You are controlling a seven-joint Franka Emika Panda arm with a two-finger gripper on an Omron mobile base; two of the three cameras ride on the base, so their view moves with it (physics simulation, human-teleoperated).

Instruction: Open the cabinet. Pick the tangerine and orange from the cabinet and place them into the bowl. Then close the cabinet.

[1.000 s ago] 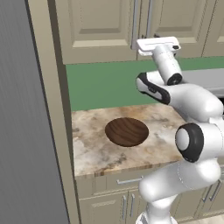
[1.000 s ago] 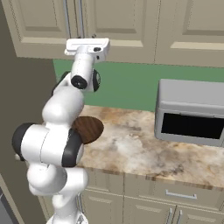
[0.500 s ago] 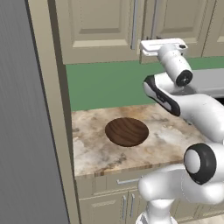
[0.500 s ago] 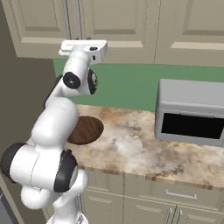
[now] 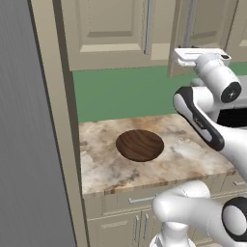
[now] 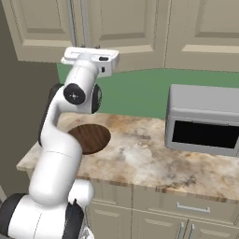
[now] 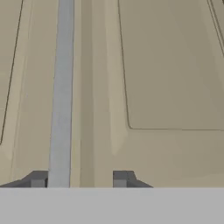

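The cabinet [image 7: 166, 70] fills the wall above the counter [image 5: 188, 154], its right door swung slightly out from the left one, its silver handle [image 7: 61, 87] rising just beside the left fingertip. The gripper [image 7: 78, 178] stands partly open, jaws apart and clasping nothing. The bowl [image 5: 140, 144] sits well below on the counter, bare marble around it.

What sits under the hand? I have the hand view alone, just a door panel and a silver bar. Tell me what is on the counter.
Observer: A dark wooden bowl sits on the marble counter, with nothing in it.
Operator: Give me anything else down there.
Observer: A grey microwave stands further right along the counter, apart from the bowl.
Operator: Now say how high the hand is on the door.
Observer: The hand is about level with the bottom edge of the cabinet, higher than the bowl.
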